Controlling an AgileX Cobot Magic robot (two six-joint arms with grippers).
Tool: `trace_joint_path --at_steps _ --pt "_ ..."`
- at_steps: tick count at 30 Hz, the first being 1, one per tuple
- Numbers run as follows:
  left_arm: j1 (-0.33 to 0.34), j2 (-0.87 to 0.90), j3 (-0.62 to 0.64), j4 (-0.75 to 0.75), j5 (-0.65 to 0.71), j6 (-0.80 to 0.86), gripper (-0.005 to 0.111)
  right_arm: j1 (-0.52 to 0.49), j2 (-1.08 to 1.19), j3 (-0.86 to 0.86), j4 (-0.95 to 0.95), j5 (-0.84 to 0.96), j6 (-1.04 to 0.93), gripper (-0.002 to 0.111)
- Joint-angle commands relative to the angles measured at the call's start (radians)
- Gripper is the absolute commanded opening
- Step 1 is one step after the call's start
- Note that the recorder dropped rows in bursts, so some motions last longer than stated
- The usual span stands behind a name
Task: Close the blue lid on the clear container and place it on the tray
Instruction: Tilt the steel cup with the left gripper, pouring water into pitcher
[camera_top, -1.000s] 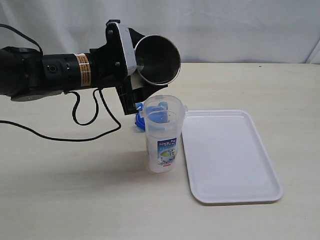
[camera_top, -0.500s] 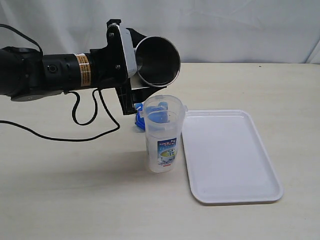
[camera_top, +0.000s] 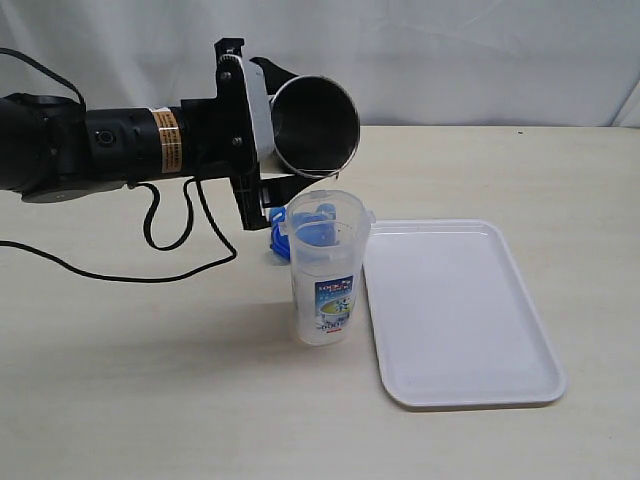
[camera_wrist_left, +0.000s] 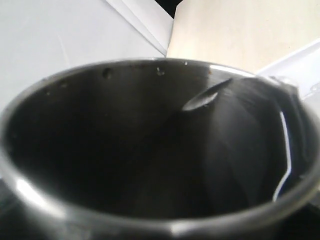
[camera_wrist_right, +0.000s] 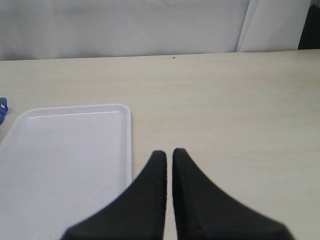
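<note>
My left end effector (camera_top: 283, 128) holds the steel cup (camera_top: 320, 120) tipped above the clear container (camera_top: 326, 280). My right end effector (camera_wrist_right: 169, 156) is pinched closed over the desk (camera_wrist_right: 240, 100), beside the tray (camera_wrist_right: 60, 160).

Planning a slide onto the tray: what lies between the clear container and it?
Only a narrow strip of bare table separates the clear container from the tray, seen in the exterior view.

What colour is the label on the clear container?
The label is blue with yellow, best seen in the exterior view.
</note>
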Motion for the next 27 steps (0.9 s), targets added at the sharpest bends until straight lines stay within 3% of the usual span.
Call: trace_joint_path --at_steps 1,27 --pt "-0.005 -0.01 -0.015 -0.035 -0.036 0.021 0.0 -0.003 -0.005 0.001 -0.001 -0.013 0.0 0.005" --pt "-0.005 -0.01 -0.015 -0.035 -0.03 0.155 0.0 -0.003 -0.005 0.001 -0.001 -0.013 0.0 0.005"
